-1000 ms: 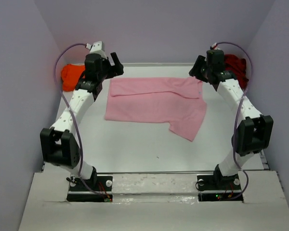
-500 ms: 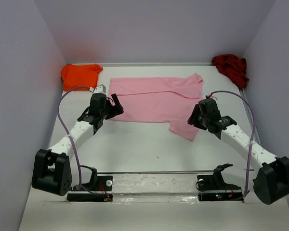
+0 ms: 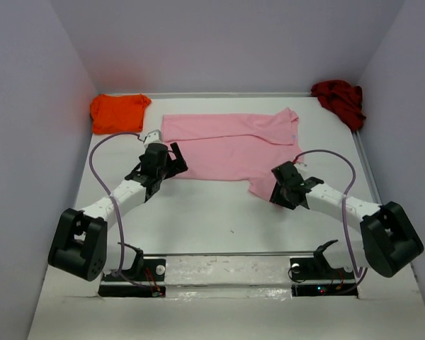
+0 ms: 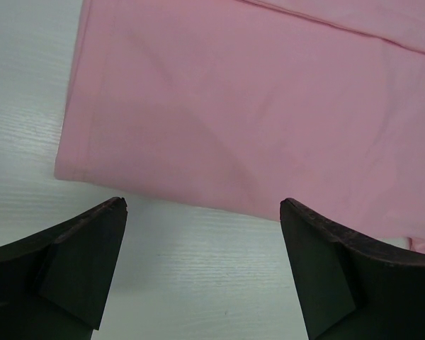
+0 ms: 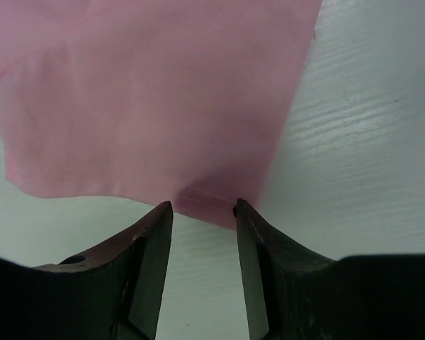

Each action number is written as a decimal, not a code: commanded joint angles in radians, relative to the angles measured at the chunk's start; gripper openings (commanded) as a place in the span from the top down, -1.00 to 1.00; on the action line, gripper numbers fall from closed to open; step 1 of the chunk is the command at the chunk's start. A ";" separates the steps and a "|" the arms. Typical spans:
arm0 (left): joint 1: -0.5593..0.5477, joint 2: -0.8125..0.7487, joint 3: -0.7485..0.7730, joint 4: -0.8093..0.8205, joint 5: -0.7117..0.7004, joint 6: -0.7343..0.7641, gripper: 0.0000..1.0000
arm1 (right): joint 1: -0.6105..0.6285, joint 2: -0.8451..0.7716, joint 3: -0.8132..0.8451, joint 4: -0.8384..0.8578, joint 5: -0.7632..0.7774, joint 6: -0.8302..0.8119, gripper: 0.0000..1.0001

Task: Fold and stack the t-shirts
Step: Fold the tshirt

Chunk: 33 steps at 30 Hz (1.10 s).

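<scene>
While the arms are being held low and reaching away from their bases, the right claw (image 5: 202, 205) is being held just above the white worktop (image 3: 219, 219), at the near right tip of the pink shirt (image 3: 227, 142), where a flap of cloth is lying out toward the arms. Its fingers (image 5: 149, 262) are being held partly spread, with bare worktop showing through the gap. The stitched hem of that flap is being met right at their tips, and nothing is being pinched.

The left claw (image 4: 202, 204) is being held at the shirt's near left corner. It is being held spread wide, with one tip to each side along the near hem and the cloth's corner lying just beyond the left tip. No cloth is being gripped there either.

The pink shirt is being left spread flat across the middle of the worktop, longer from left to right, with a seam line running along its far part.

Farther off, the orange shirt (image 3: 119, 112) is being left in a flat bundle at the far left corner, near the pink one but apart from it. The dark red shirt (image 3: 340, 99) is being left crumpled at the far right corner by the wall, well apart from the other two.
</scene>
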 commanded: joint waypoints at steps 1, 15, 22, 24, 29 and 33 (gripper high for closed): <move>-0.010 0.012 0.048 0.039 -0.059 0.013 -0.98 | 0.022 0.050 0.027 0.057 0.034 0.070 0.07; -0.010 0.067 0.042 0.097 -0.053 0.044 -0.98 | 0.045 -0.152 0.001 -0.126 0.106 0.083 0.07; -0.010 0.070 0.071 0.082 -0.042 0.056 -0.98 | 0.045 -0.180 -0.029 -0.149 0.068 0.109 0.06; -0.007 0.075 0.083 0.073 -0.034 0.058 -0.98 | 0.045 -0.142 -0.027 -0.151 0.066 0.115 0.07; 0.006 0.081 0.085 0.071 -0.027 0.058 -0.98 | 0.055 -0.091 -0.006 -0.165 0.106 0.135 0.07; 0.007 0.084 0.077 0.077 -0.027 0.056 -0.98 | 0.055 -0.046 -0.003 -0.142 0.129 0.150 0.08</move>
